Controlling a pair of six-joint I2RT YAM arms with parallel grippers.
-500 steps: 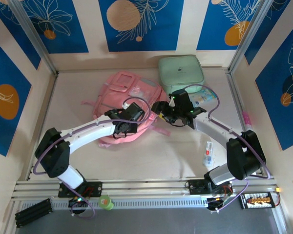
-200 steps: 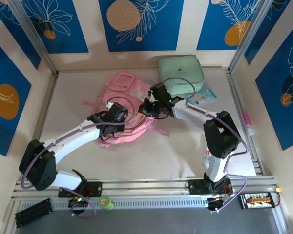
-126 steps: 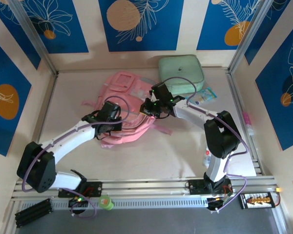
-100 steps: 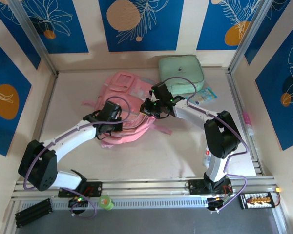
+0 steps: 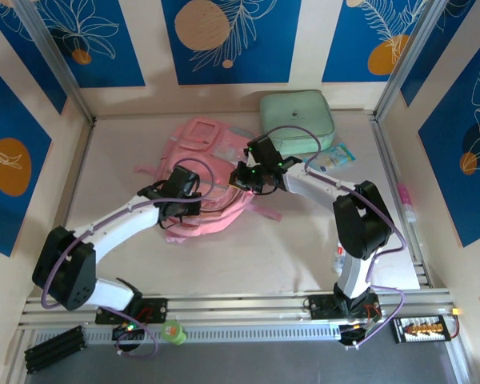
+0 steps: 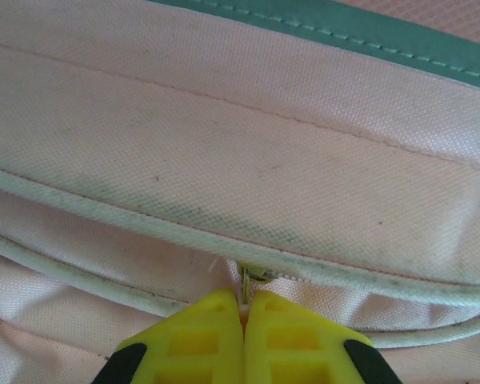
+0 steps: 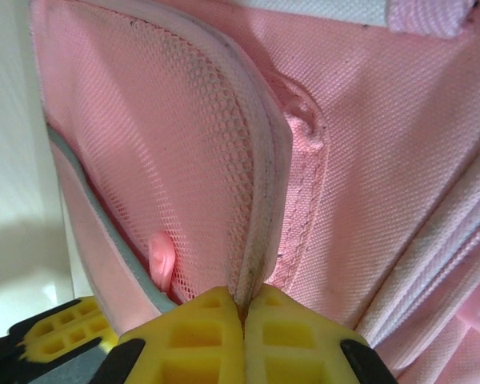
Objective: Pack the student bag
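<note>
The student bag [image 5: 212, 152], a soft pink backpack, lies flat at the middle back of the table. My left gripper [image 5: 186, 200] rests on its near left part. In the left wrist view its yellow fingers [image 6: 200, 344] are shut on a small metal zipper pull [image 6: 246, 282] under a pale piped seam of the bag [image 6: 248, 160]. My right gripper [image 5: 242, 178] is at the bag's right edge. The right wrist view shows the gripper [image 7: 244, 302] shut on the padded rim [image 7: 260, 232] of a pink mesh panel, which it holds up off the bag [image 7: 368, 160].
A mint-green zip case [image 5: 296, 120] lies behind the bag at the back right. A light blue packet [image 5: 336, 158] lies beside the right arm. A small tube [image 5: 341, 258] is near the right base. A pink pen [image 5: 404, 200] rests along the right rail.
My left gripper shifted slightly left on the bag and shut on the zipper pull. The right arm moved left onto the bag's edge earlier and its gripper shut there.
</note>
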